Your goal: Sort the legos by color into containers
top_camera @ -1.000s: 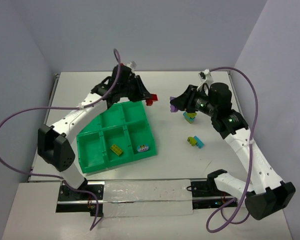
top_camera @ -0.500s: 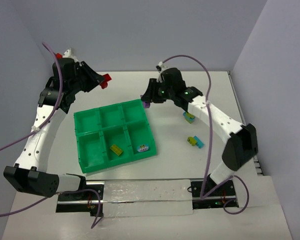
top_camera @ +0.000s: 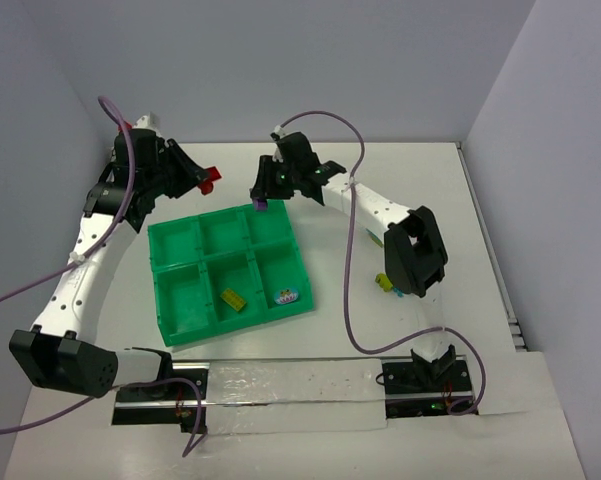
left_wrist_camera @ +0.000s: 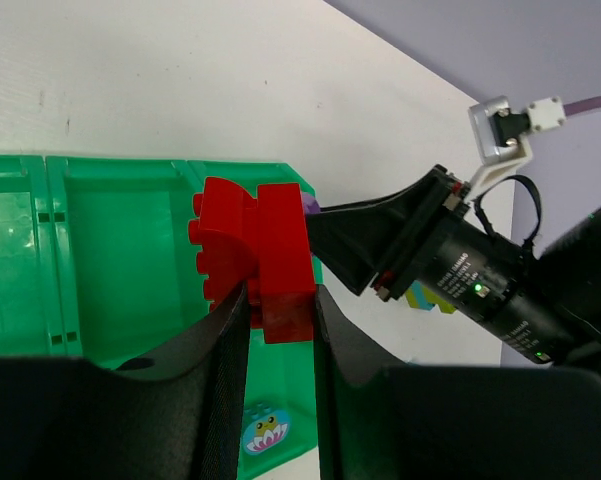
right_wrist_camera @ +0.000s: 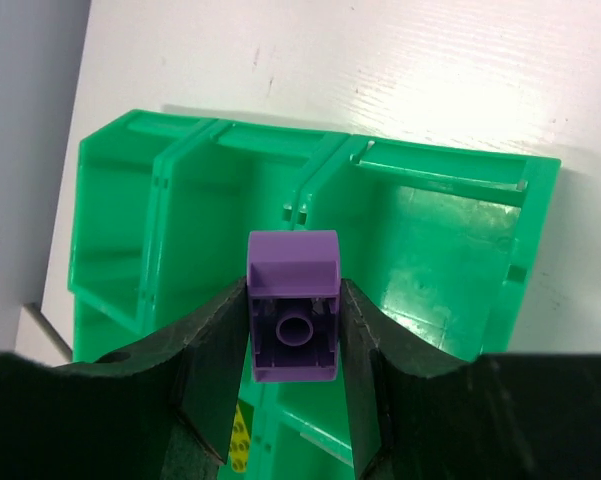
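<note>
The green tray (top_camera: 156, 290) lies left of centre. My left gripper (top_camera: 202, 181) is shut on a red brick (top_camera: 210, 180) and holds it in the air near the middle of the tray's far edge. In the left wrist view the red brick (left_wrist_camera: 260, 255) sits between the fingers (left_wrist_camera: 230, 340), above the tray (left_wrist_camera: 110, 250). My right gripper (top_camera: 263, 198) is shut on a purple brick (top_camera: 261, 206) over the tray's far edge. In the right wrist view the purple brick (right_wrist_camera: 293, 305) hangs above the tray's dividers (right_wrist_camera: 310, 190).
A yellow brick (top_camera: 233, 298) lies in the near middle compartment and a light blue picture piece (top_camera: 288, 297) in the near right one. A yellow-green and blue brick (top_camera: 383, 282) peeks out beside the right arm's elbow (top_camera: 412, 255), right of the tray.
My right gripper has swung left with the purple brick, from the table's middle to the tray's far edge. My left gripper lifted the red brick back and left, then eased toward the tray.
</note>
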### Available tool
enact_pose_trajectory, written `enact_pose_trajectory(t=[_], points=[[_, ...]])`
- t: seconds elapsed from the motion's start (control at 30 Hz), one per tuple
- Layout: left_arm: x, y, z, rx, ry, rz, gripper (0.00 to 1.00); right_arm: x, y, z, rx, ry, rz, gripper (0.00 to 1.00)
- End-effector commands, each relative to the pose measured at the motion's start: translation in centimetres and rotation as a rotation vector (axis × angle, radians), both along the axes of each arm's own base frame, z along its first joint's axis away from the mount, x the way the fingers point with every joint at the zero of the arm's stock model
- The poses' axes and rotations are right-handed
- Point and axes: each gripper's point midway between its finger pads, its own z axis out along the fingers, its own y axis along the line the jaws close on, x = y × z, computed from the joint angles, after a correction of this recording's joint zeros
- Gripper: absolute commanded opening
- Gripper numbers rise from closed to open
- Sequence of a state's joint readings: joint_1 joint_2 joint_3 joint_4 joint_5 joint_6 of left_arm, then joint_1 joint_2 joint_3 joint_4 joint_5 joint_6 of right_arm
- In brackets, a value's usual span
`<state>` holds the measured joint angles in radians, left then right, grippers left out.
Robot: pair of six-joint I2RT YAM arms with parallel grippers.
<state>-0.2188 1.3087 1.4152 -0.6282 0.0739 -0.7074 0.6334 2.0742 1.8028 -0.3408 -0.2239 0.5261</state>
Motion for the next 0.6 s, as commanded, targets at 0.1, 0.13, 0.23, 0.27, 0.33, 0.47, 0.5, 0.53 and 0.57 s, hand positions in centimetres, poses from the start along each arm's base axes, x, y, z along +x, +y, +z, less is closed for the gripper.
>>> enact_pose_trajectory(t=[0.1,0.13,0.23,0.27,0.33,0.47,0.5,0.53,0.57], points=[[-0.4,0.9,2.5,0.012,-0.097,0.016,0.00,0.4,1.1,1.8,0.012,-0.065,-0.005,0.53],[-0.4,0.9,2.5,0.012,-0.100,0.016,0.00,0.3,1.0,1.7,0.014,-0.065,-0.006,0.54],[-0.2,0.8,2.3,0.012,-0.095,0.015,0.00,-0.1,0.9,1.3,0.013,-0.057,-0.001,0.61],[-0.2,0.7,2.3,0.010,-0.092,0.010,0.00,-0.2,0.9,1.3,0.009,-0.053,0.004,0.62],[0.1,0.3,2.4,0.000,-0.098,-0.007,0.00,-0.6,0.6,2.4,0.006,-0.060,0.013,0.63],[0.4,-1.0,2.4,-0.020,-0.098,-0.080,0.00,-1.5,-1.3,5.6,0.006,-0.132,-0.012,0.63],[0.5,-1.5,2.2,-0.029,-0.093,-0.105,0.00,-2.0,-2.0,6.6,0.007,-0.156,0.002,0.64],[0.5,-1.9,2.1,-0.037,-0.087,-0.127,0.00,-2.5,-2.5,7.5,0.011,-0.175,0.023,0.65],[0.5,-2.3,1.8,-0.048,-0.079,-0.150,0.00,-3.4,-3.0,8.2,0.017,-0.184,0.047,0.66]])
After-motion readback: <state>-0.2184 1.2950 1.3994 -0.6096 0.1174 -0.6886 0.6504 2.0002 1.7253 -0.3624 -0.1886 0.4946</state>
